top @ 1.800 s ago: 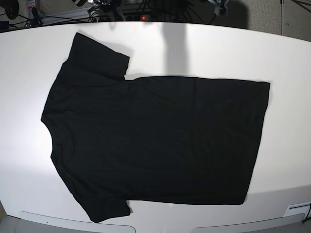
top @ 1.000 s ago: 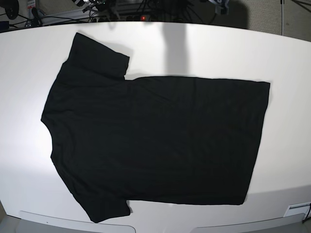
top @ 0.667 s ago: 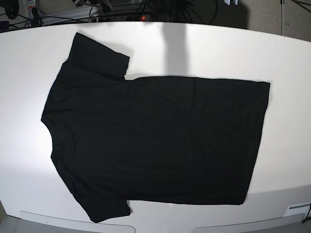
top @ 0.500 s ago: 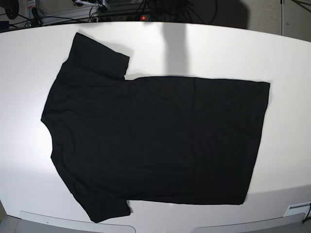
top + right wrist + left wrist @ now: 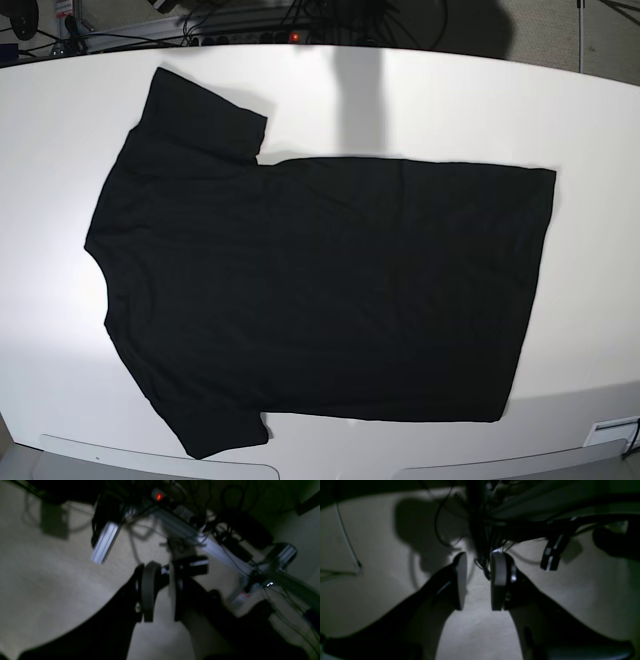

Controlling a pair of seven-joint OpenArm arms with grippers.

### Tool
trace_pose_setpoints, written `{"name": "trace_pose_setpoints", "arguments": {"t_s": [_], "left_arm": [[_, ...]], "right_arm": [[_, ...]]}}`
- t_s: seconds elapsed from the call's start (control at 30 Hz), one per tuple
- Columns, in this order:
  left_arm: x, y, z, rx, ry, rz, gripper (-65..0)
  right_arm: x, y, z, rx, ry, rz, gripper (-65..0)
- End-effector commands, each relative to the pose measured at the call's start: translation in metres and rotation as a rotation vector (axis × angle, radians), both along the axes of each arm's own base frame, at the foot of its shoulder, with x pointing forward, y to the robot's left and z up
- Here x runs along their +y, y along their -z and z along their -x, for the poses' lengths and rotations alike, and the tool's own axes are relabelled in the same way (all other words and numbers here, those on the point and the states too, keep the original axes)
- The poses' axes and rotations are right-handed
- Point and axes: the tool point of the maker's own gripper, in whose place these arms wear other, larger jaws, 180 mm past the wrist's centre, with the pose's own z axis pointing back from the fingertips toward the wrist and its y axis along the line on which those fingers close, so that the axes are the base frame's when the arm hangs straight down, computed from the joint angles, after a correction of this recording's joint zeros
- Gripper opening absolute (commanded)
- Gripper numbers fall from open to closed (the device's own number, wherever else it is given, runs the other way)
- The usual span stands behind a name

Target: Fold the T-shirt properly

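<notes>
The arm parts seen earlier along the top edge of the base view are gone. One left the upper left, the other the upper right.

Base view bright and sharp with fisheye bowing at the table (image 5: 600,200) edges and a soft vertical shadow up top, both wrist views dim and murky, right wrist motion-blurred, left wrist showing hard shadows on the floor (image 5: 382,592).
</notes>
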Motion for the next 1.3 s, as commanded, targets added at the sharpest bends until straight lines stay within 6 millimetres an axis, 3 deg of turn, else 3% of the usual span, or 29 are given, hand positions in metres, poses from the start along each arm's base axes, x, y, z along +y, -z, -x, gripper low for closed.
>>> {"name": "trace_pose_setpoints", "arguments": {"t_s": [0.0, 0.13, 0.27, 0.53, 0.7, 0.83, 0.97, 1.07, 1.17, 1.27], "left_arm": [[-0.002, -0.016, -0.005, -0.042, 0.011, 0.008, -48.7], [-0.005, -0.053, -0.03, -0.129, 0.077, -0.028, -48.7], [-0.001, -0.077, -0.057, -0.173, 0.144, -0.104, -48.7], [0.009, -0.122, -0.12, -0.376, 0.311, -0.284, -48.6], [0.027, -0.128, -0.155, -0.475, 0.557, -0.467, -48.6], [0.038, -0.136, -0.179, -0.544, 0.674, -0.554, -48.0], [0.051, -0.132, -0.198, -0.557, 0.705, -0.619, -41.4], [0.06, -0.124, -0.212, -0.559, 0.697, -0.628, -38.4], [0.073, -0.114, -0.225, -0.562, 0.713, -0.634, -38.3], [0.083, -0.104, -0.238, -0.561, 0.74, -0.633, -38.3]], "right_arm": [[0.002, -0.01, 0.006, 0.011, -0.023, -0.018, -53.3], [0.006, -0.04, 0.01, 0.001, -0.102, -0.021, -53.3], [0.003, -0.065, -0.011, -0.07, -0.144, 0.018, -53.3], [-0.035, -0.113, -0.106, -0.355, -0.129, 0.181, -53.3], [-0.061, -0.142, -0.149, -0.485, -0.116, 0.265, -53.3], [-0.068, -0.149, -0.168, -0.521, -0.206, 0.32, -53.3], [-0.066, -0.148, -0.176, -0.516, -0.238, 0.32, -53.2], [-0.066, -0.148, -0.176, -0.516, -0.237, 0.32, -49.6], [-0.067, -0.148, -0.175, -0.51, -0.235, 0.326, -44.6], [-0.071, -0.146, -0.173, -0.495, -0.218, 0.346, -43.8]]}}
